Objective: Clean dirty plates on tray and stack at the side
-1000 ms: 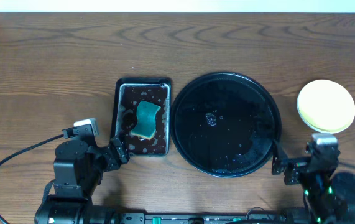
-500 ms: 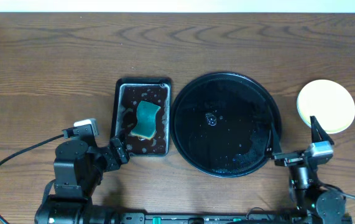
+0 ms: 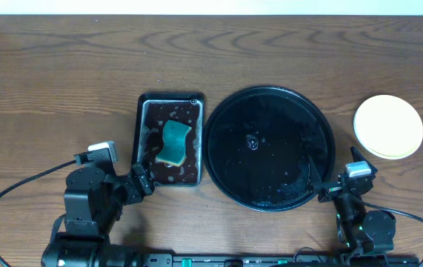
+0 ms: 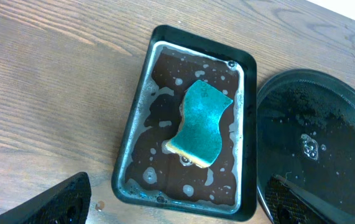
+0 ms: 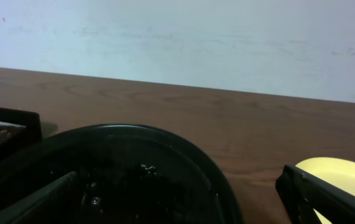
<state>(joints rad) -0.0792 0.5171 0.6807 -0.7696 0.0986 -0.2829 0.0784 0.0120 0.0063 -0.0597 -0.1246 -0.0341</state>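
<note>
Shifted leftward along the bottom of the frame, the right gripper (image 3: 332,157) now sits at the lower right rim of the large round glossy black tray (image 3: 218,159), fingers spread, grasping nothing. No plate is left on that wet tray. A pale yellow round plate (image 3: 387,126) lies off it at centre right, up and right of those fingers; whether others lie beneath it I cannot tell. Being round, it has no long axis. Bare wooden table (image 3: 63,81) surrounds it. The left gripper (image 4: 178,186), equally released, hovers near the teal sponge (image 4: 203,124) in the small rectangular black tray (image 4: 141,134).
</note>
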